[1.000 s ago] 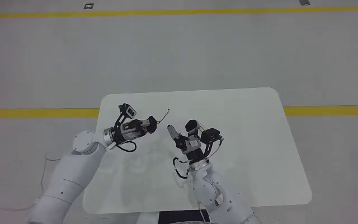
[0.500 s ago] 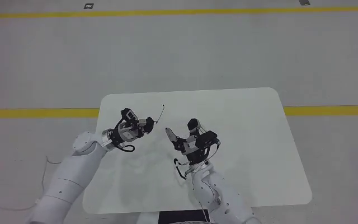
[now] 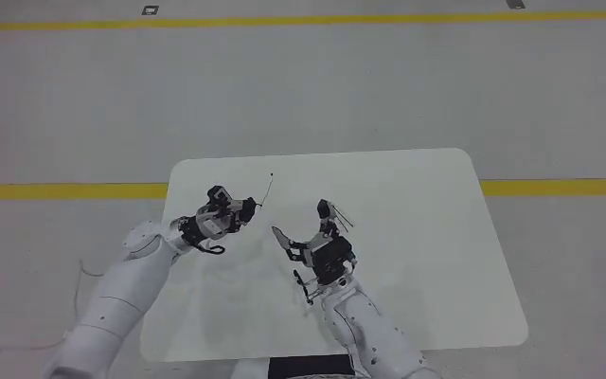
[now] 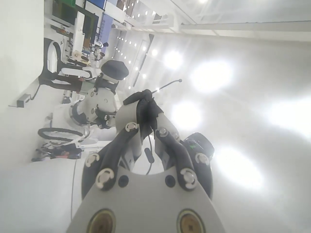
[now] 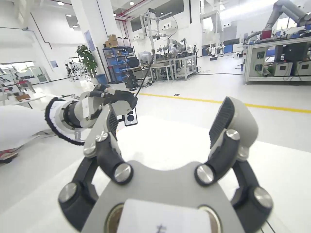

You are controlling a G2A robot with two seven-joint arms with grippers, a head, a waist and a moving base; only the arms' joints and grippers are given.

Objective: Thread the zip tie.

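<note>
Risk of a missed catch: right pincer (image 5: 170, 110) spread wide, nothing between its fingers. Just ahead and to its side, left pincer (image 5: 132, 100) pressed together on the tie (image 5: 142, 83). 1 thin end pokes up past the left tips. Tie looks slender, likely springy: a skewed approach could flick it aside, bend it, or tug it out of that short pinch.

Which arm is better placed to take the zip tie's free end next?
Right, probably. The right gripper is open and empty, facing the zip tie, whose free end sticks out of the left gripper, shut on it.
</note>
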